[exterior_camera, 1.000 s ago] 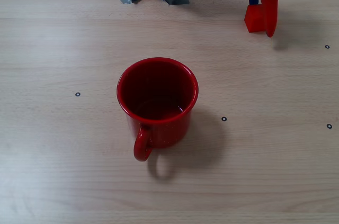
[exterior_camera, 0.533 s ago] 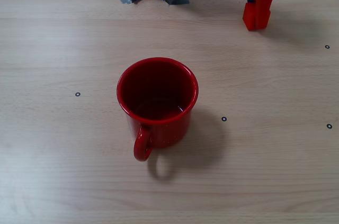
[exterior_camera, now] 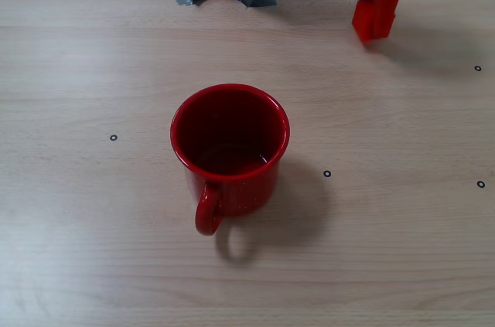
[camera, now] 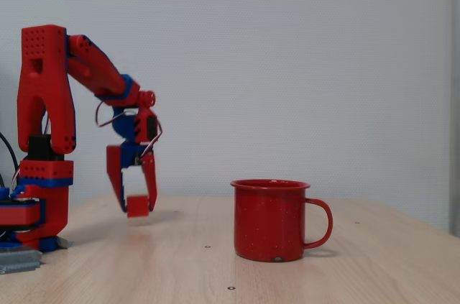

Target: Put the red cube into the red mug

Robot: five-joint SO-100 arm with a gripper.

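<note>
One red cube (camera: 137, 205), pinched between the red fingertips of the gripper (camera: 134, 203), lifted clear of the wooden table (camera: 345, 261), well apart from the red mug (camera: 270, 219). Mug upright, empty, handle toward camera in the overhead fixed view (exterior_camera: 230, 149). Risk: shallow tip-hold, possible slip in transit; possible clip of the rolled rim on a low approach. Cube indistinguishable from red fingers overhead; arm cut off at frame edge.

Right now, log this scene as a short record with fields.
gripper: shut on the red cube, held just above the table
red cube: between the fingers, off the surface
red mug: upright near the table's middle, no cube inside, handle toward the camera in the overhead fixed view
table: light wood with small dark marker dots
task state: cube lifted, not yet over mug
</note>
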